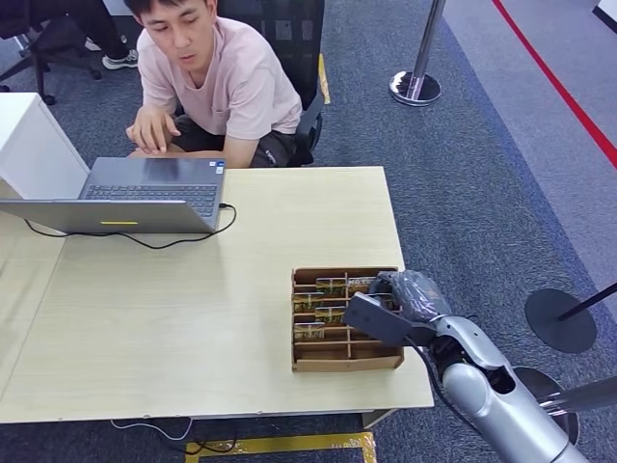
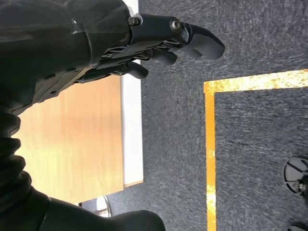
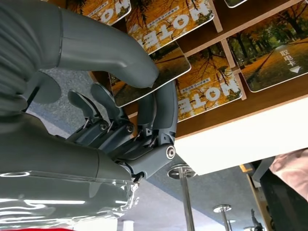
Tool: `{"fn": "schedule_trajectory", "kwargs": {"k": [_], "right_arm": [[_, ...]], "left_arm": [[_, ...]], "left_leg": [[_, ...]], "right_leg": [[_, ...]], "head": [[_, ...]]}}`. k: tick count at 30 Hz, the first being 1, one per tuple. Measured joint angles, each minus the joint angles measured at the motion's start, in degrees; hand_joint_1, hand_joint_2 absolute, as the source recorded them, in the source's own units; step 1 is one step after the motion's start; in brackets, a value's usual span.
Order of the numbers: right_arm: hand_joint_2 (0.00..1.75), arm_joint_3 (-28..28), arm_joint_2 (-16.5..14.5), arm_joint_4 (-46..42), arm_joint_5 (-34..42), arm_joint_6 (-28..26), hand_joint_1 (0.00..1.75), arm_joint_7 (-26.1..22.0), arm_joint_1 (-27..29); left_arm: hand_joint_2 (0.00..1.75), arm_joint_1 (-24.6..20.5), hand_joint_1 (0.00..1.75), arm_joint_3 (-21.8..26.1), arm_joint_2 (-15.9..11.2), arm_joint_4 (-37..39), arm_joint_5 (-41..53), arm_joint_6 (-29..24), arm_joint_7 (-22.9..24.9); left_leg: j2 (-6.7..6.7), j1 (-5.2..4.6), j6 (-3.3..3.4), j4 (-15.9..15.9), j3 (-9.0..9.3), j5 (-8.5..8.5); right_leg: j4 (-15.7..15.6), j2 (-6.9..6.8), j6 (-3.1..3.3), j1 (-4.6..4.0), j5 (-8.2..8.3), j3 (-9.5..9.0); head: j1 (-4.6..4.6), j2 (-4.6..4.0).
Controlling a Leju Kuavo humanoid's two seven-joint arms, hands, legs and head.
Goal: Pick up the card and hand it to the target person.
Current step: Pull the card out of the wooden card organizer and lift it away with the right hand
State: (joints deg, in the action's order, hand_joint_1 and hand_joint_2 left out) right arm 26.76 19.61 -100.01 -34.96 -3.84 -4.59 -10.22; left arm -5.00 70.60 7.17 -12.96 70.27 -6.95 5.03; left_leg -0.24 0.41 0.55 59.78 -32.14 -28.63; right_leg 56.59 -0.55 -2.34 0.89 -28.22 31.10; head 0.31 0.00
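From my head view the right hand [image 1: 408, 294] covers part of the card box [image 1: 320, 359], and the laptop [image 1: 109, 198] runs off the left edge

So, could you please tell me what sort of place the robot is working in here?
Probably an office or demo hall staged as a hotel reception: a person sits at a laptop on a desk, a wooden box holds hotel cards, and stanchion posts stand on grey carpet.

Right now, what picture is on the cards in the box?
Golden autumn trees on the cards, clearest in the right wrist view.
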Motion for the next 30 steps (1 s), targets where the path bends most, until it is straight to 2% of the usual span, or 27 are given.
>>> {"fn": "schedule_trajectory", "kwargs": {"k": [26,30], "right_arm": [[1.75,-0.5,-0.2,-1.0,0.5,-0.8,1.52,-1.0,-0.1],[1.75,-1.5,-0.9,-2.7,1.9,-1.9,1.52,-2.9,-0.6]], "left_arm": [[1.75,0.0,0.0,0.0,0.0,0.0,0.0,0.0,-0.1],[1.75,0.0,0.0,0.0,0.0,0.0,0.0,0.0,-0.2]], "left_leg": [[0.0,0.0,0.0,0.0,0.0,0.0],[0.0,0.0,0.0,0.0,0.0,0.0]], "right_leg": [[0.0,0.0,0.0,0.0,0.0,0.0],[0.0,0.0,0.0,0.0,0.0,0.0]], "head": [[0.0,0.0],[-0.01,0.0]]}}
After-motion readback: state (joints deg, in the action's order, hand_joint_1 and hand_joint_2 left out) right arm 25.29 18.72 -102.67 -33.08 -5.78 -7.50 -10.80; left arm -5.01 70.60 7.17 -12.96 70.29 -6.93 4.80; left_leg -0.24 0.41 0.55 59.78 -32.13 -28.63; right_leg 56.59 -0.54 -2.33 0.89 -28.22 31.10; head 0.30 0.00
